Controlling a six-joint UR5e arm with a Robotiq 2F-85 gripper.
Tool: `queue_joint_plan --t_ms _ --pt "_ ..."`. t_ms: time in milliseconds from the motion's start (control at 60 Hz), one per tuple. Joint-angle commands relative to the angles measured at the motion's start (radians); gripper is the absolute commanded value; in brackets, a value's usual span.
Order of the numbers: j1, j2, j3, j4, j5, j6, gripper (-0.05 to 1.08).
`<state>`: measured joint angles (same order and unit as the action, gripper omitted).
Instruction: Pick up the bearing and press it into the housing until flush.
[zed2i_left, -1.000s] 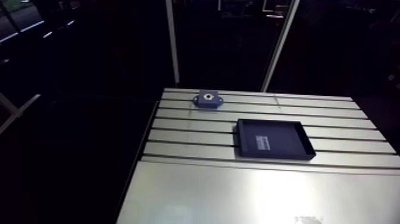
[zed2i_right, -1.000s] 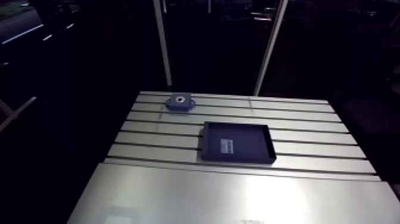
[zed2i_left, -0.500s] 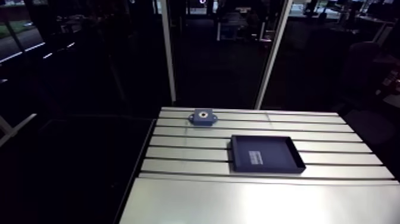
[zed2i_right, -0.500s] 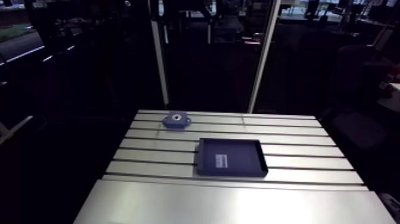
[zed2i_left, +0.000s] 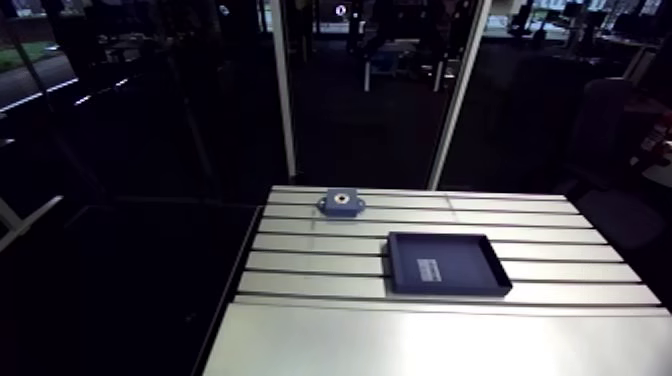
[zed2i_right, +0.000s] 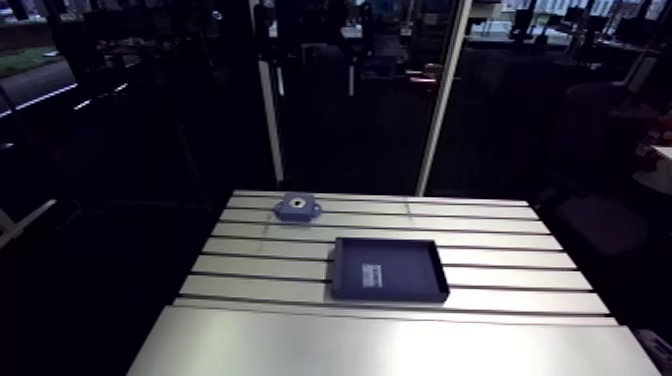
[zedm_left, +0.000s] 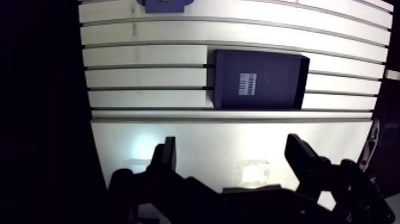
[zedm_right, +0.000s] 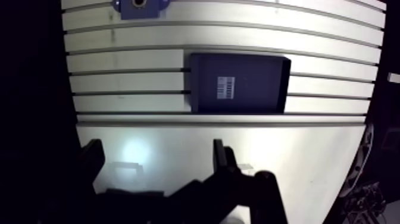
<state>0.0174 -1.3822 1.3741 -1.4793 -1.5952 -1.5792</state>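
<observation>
A small blue housing with a round bore in its middle sits near the far edge of the slotted table. In the wrist view the same housing lies far ahead of the gripper. My gripper hovers high over the smooth near part of the table. It is open, with nothing between its two dark fingers. I cannot make out a loose bearing in any view. The gripper does not show in the arm view.
A shallow dark tray with a white label lies on the slots between the housing and the gripper, a little to the right. The table's left edge drops into darkness.
The arm view has shifted and tilted up, so the camera moved. The housing and the tray keep their places on the table.
</observation>
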Motion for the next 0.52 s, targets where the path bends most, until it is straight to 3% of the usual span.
queue_joint_plan --t_ms 17,517 --pt "-0.001 -0.002 0.008 -0.002 -0.001 0.000 0.01" --pt "0.006 -0.002 0.015 -0.022 0.004 0.000 0.01"
